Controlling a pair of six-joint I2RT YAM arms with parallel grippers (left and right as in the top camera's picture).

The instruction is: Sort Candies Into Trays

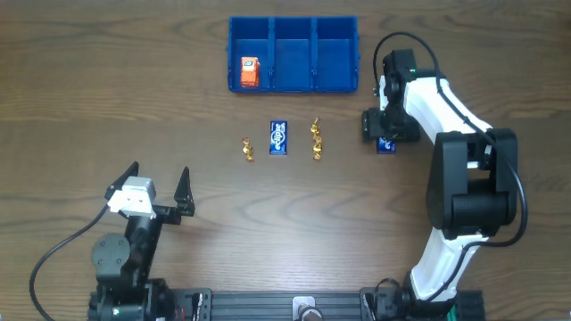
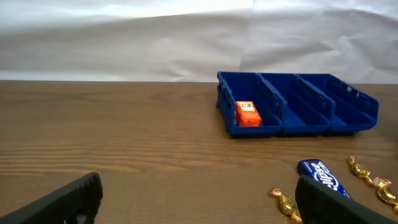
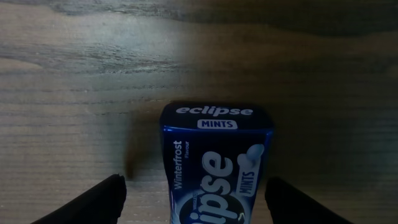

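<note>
Though three-bayed, tray [image 1: 293, 53] with one orange candy [image 1: 249, 72]

light: bright, even, overhead | shadows: faint beside tray [image 1: 293, 87] | right wrist: table [image 3: 62, 93] dim, darkest at far edge

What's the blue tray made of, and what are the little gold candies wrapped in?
The blue tray looks like hard moulded plastic: even colour, smooth thin walls, a slight sheen. The gold candies seem wrapped in shiny foil or metallic film, crinkled and twisted at the ends; which of the two I cannot tell.
</note>
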